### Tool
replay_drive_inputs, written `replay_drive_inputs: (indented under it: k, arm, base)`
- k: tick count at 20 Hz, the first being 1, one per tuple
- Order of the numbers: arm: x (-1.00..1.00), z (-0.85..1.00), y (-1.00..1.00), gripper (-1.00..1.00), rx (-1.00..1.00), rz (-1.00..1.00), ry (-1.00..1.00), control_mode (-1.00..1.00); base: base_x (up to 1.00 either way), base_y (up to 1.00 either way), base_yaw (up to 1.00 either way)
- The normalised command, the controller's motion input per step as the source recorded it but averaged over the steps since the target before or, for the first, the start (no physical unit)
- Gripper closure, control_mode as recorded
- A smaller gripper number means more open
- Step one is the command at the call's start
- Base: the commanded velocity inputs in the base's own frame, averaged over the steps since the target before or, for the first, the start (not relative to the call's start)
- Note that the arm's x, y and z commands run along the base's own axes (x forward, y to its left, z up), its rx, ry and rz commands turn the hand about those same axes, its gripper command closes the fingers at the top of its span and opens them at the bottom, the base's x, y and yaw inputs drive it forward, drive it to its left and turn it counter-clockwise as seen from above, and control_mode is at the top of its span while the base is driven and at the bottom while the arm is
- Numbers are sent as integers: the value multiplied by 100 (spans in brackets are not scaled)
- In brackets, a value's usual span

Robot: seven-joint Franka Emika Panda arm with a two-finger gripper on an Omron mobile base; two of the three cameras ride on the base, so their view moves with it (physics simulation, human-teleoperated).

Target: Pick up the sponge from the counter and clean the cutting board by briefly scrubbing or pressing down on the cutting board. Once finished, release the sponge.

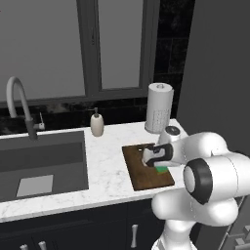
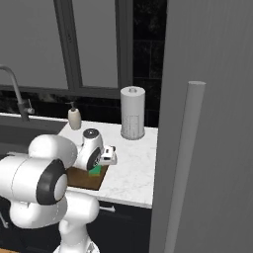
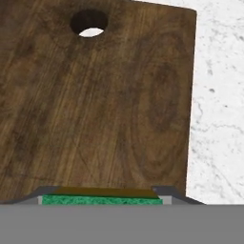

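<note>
Small green sponge with yellow layer pinched between hand fingertips, directly beneath hand, over dark brown wooden cutting board; board flat on white marble countertop.

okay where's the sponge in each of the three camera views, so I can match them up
Left base view: the sponge is right of centre, green under the end effector, on the cutting board.
Right base view: left of centre, at the board's right edge.
Hand view: bottom centre, a green strip with a yellow layer.
Shared landmark: the cutting board.
</note>
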Motion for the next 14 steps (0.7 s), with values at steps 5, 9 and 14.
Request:
replay_drive_inputs:
  k: [5, 9, 14]
  arm:
    - [-2, -1, 0, 100, 0, 0, 0, -100]
    - [19, 0, 0, 100, 0, 0, 0, -100]
    - [62, 0, 0, 100, 0, 0, 0, -100]
  base:
    - [0, 0, 0]
    - [0, 0, 0]
    - [0, 0, 0]
